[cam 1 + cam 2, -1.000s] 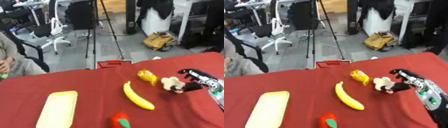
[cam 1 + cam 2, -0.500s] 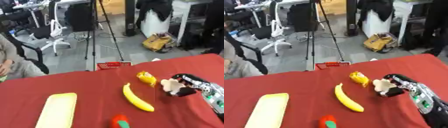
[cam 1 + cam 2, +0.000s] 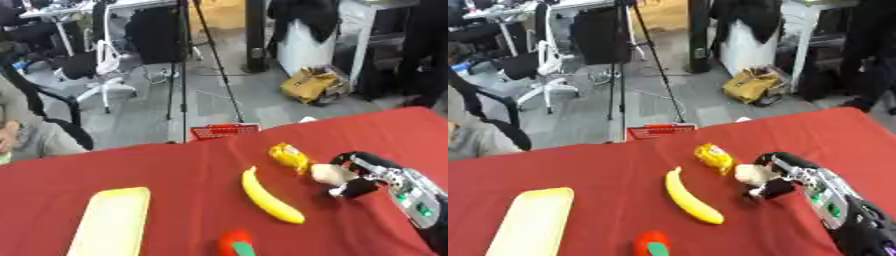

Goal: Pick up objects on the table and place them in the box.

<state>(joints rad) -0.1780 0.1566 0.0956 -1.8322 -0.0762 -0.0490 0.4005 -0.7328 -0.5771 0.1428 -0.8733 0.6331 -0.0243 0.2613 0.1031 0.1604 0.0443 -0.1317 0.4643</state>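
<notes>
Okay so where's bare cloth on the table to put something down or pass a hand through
Bare: the far left of the red table, behind the yellow tray, and the strip between tray and banana. Crowded: the right middle, where the right hand grips a pale object beside the yellow packet.

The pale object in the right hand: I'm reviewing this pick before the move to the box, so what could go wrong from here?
1. The right hand has its fingers curled around the pale object, which juts out toward the small yellow item beside it; lifting may nudge that item.
2. A sweep leftward could knock the banana.
3. No box is plainly in view, only a yellow tray and a red basket, so the drop spot is uncertain.
</notes>
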